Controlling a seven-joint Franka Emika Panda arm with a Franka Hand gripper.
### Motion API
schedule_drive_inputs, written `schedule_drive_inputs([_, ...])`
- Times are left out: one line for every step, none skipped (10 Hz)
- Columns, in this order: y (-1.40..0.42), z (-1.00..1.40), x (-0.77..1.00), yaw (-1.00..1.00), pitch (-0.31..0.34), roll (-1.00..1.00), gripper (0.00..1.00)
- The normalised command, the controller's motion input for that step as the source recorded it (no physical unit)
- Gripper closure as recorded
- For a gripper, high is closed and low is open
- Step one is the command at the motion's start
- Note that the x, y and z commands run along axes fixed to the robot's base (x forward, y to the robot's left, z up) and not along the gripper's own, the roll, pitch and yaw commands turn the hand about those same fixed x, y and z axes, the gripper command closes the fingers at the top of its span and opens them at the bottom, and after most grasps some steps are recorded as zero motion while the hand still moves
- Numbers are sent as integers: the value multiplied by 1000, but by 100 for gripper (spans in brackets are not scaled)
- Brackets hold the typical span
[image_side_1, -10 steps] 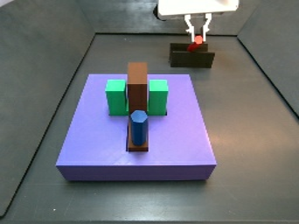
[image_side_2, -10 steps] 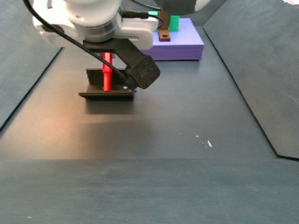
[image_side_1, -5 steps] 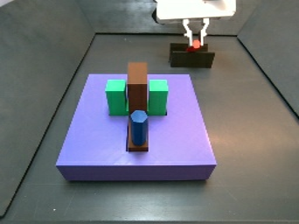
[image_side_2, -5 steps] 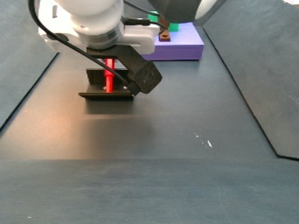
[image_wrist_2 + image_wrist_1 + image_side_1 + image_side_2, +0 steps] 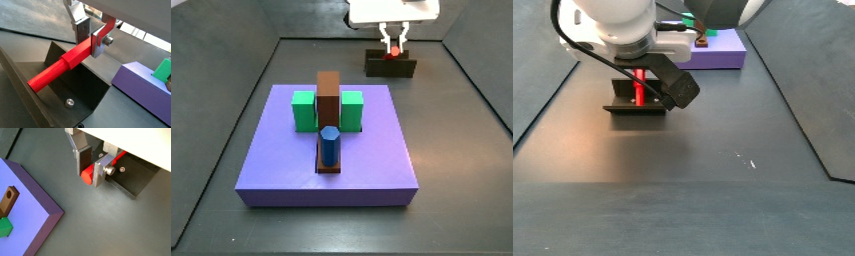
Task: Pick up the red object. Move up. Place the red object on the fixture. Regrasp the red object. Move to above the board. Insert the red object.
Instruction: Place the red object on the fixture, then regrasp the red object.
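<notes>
Near us sits the board [image 5: 325, 150], green blocks [image 5: 309, 110] on top. Beyond it, at the far end of the floor, the hand [image 5: 394, 43] hovers over the fixture [image 5: 390, 65], fingers [image 5: 98, 171] clamped on the red object [image 5: 62, 66], which leans into the fixture.

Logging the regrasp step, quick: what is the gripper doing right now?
Gripper: closed on the red peg, over the fixture.
</notes>
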Motion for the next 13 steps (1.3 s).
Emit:
schedule_drive_inputs([0, 0, 0, 0, 0, 0, 0])
schedule_drive_inputs([0, 346, 80, -206, 469, 197, 0])
schedule_drive_inputs([-80, 543, 0, 0, 614, 69, 0])
schedule_drive_inputs([-69, 466, -97, 177, 469, 429, 0])
schedule_drive_inputs([-171, 274, -26, 149, 437, 851, 0])
schedule_drive_inputs([-286, 0, 0, 77, 371, 1000, 0])
schedule_drive_inputs([-417, -63, 43, 11, 231, 1000, 0])
schedule_drive_inputs([-389, -89, 151, 17, 131, 1000, 0])
schedule_drive_inputs([-386, -97, 189, 23, 100, 1000, 0])
schedule_drive_inputs([-197, -146, 249, 54, 114, 1000, 0])
schedule_drive_inputs([-120, -46, 369, 46, 149, 1000, 0])
schedule_drive_inputs([-89, -83, 257, 0, 120, 1000, 0])
schedule_drive_inputs([-69, -51, 309, 0, 129, 1000, 0])
